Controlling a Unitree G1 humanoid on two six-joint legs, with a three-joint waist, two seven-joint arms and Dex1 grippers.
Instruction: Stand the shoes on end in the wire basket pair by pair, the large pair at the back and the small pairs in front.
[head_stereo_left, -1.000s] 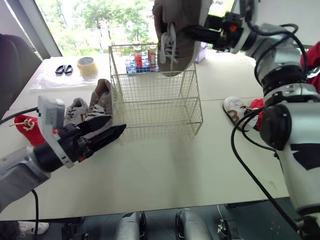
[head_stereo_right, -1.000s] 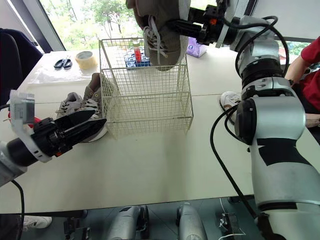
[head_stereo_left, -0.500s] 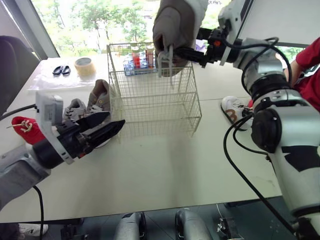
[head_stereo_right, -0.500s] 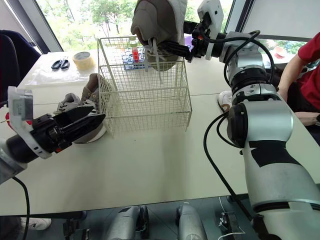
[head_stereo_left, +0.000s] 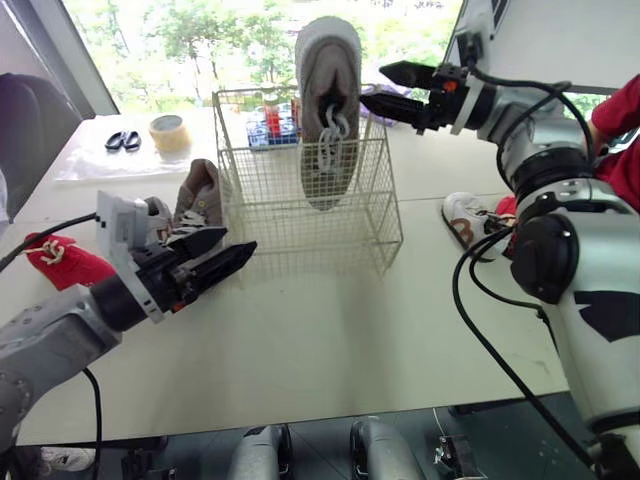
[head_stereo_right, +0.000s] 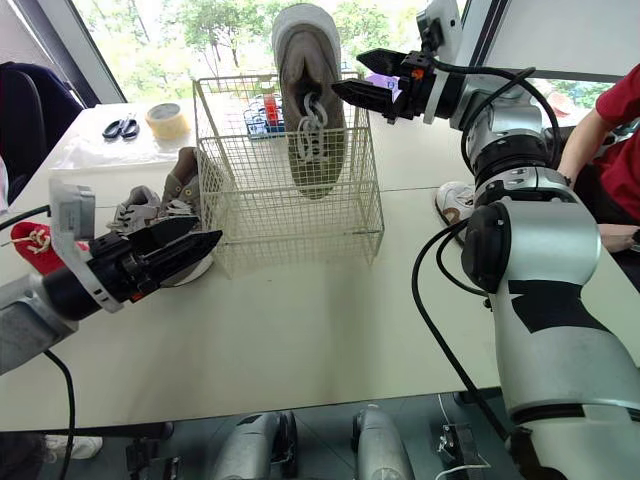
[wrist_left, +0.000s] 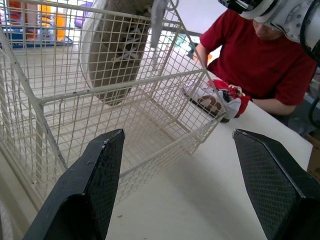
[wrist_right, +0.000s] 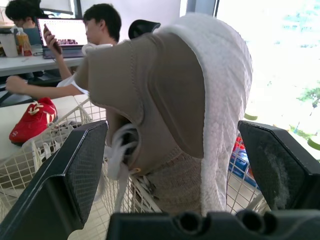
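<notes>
Tan shoe (head_stereo_left: 327, 110) stands toe-down in wire basket (head_stereo_left: 385, 215), just ahead of your spread right gripper (head_stereo_left: 375, 85). Likely light, soft upper: pinch the heel collar. Left gripper (head_stereo_left: 237, 243) spread, empty.

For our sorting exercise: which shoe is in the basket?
The big tan shoe, toe down inside the basket; all the rest lie outside it on the table.

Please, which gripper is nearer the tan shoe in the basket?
Right. The right gripper is open beside the top of the tan shoe; the left gripper hovers outside the basket.
</notes>
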